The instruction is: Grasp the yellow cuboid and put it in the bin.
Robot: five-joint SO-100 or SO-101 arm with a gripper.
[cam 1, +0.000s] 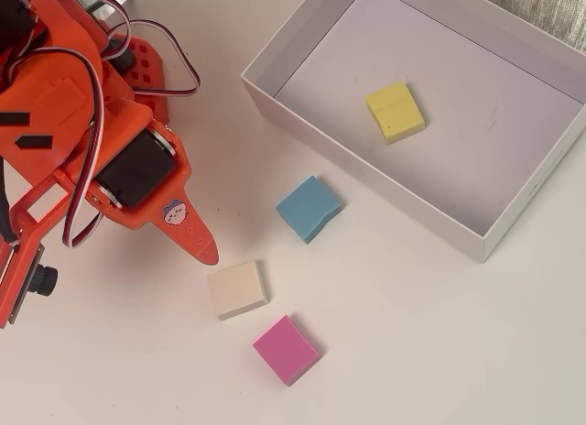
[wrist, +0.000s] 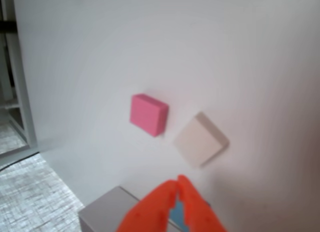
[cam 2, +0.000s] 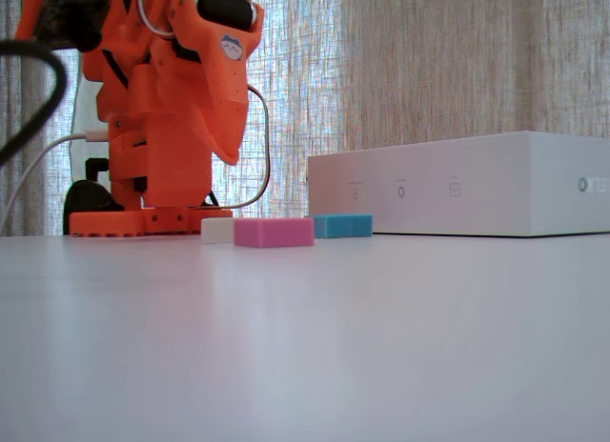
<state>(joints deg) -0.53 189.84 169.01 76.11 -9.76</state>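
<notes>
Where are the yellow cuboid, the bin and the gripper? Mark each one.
yellow cuboid (cam 1: 395, 110): overhead view, centre of its top face, inside the bin.
bin (cam 1: 322, 144): overhead view, near wall's top edge.
gripper (wrist: 178, 183): wrist view, where the two orange fingertips meet, closed and empty.

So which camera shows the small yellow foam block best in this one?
The overhead view: the small yellow foam block lies in plain sight on the floor of the large white cardboard box. In the fixed view the box's wall hides it completely, and the wrist view doesn't show it.
</notes>
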